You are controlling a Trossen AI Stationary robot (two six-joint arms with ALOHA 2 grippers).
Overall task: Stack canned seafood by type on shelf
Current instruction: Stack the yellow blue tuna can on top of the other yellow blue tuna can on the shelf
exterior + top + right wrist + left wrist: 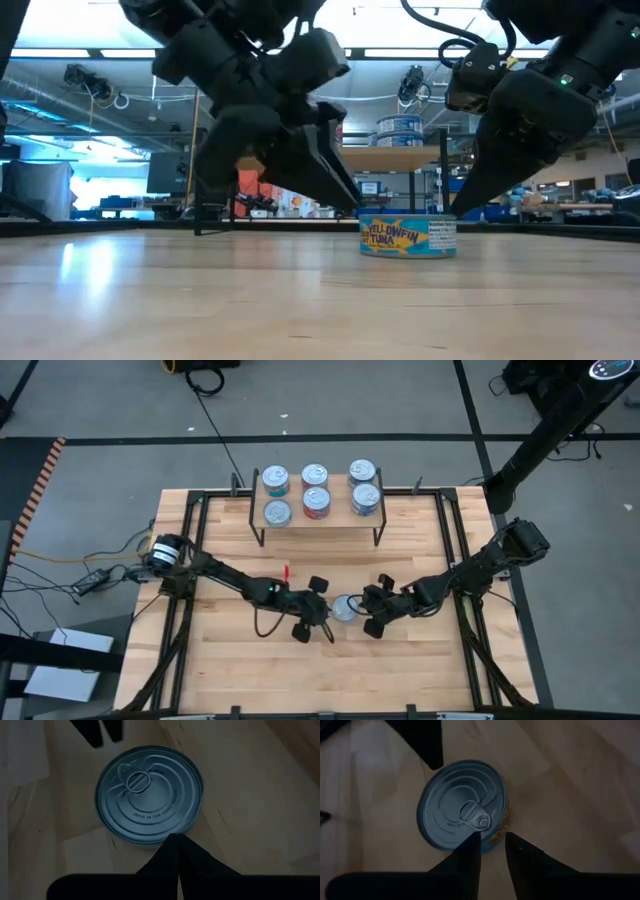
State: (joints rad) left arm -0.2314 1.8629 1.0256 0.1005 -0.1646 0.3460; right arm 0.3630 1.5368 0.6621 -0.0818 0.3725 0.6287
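Wooden tabletop (420, 660) is carrying one loose tuna can (345, 608), standing upright, lid up, between the two grippers and well short of the shelf (320, 525), where six cans are waiting. Left gripper (492, 845) is sitting with fingers slightly parted, their tips at the can's rim, grasping nothing. Right gripper (177, 845) is crowding the opposite rim, fingers clenched empty. Both look equally near.

A lone can (344, 608) sits hemmed between the left gripper (322, 610) and right gripper (370, 605); bare surface (300, 680) lies elsewhere, six cans (316, 488) crowding the shelf (320, 525).
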